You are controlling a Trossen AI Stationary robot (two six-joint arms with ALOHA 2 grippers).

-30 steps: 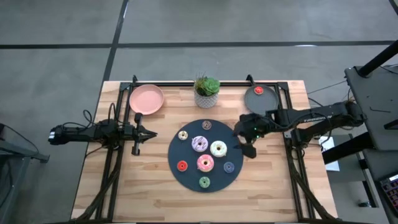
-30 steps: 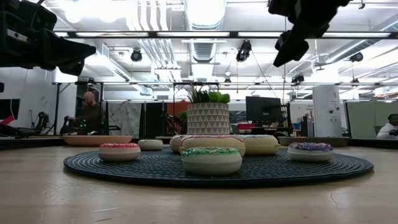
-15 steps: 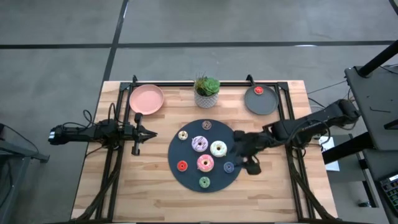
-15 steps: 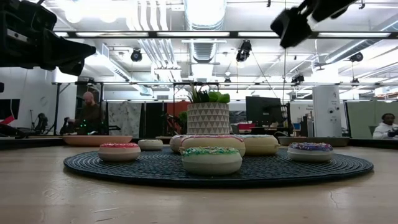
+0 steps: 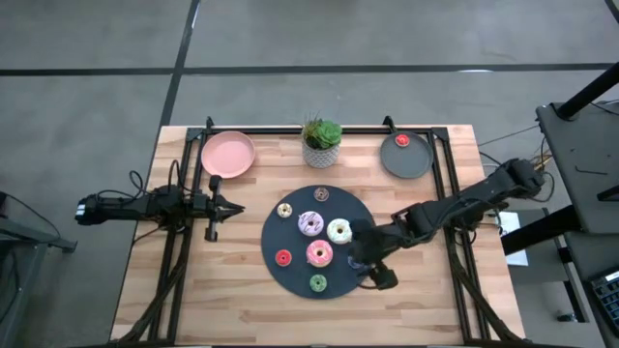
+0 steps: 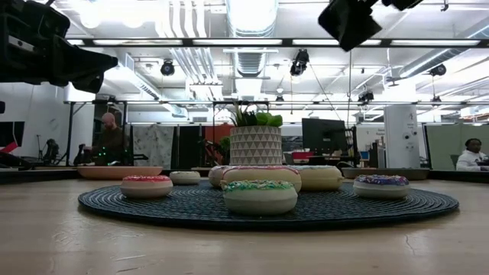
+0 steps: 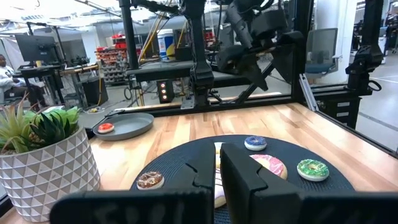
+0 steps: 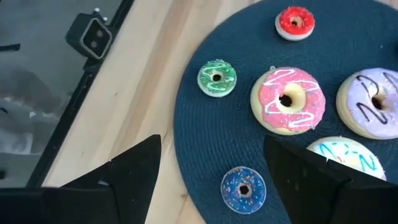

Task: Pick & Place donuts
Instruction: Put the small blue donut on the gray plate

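Note:
Several donuts lie on the dark round disc [image 5: 290,280]: purple-white [image 5: 310,224], white [image 5: 339,230], pink [image 5: 319,253], red [image 5: 283,258], green [image 5: 318,283], brown [image 5: 320,194] and cream [image 5: 284,210]. One more red donut [image 5: 402,141] rests on the grey plate [image 5: 418,162]. My right gripper [image 5: 362,255] hangs open above the disc's right near part, tilted down; the blue donut [image 8: 243,188] lies below, between its fingers [image 8: 134,171] and untouched. At the table's left, my left gripper [image 5: 235,206] is shut and level, holding nothing.
A potted plant [image 5: 322,143] stands at the far middle of the table and an empty pink plate [image 5: 228,155] at the far left. Black frame rails [image 5: 451,193] run along the table's sides. Bare wood lies near the front edge.
My right gripper has swung from beside the disc's right edge toward the near edge and a little left, ending over the disc's right near part. It has rolled somewhat and its fingers have stayed open. No donut has moved.

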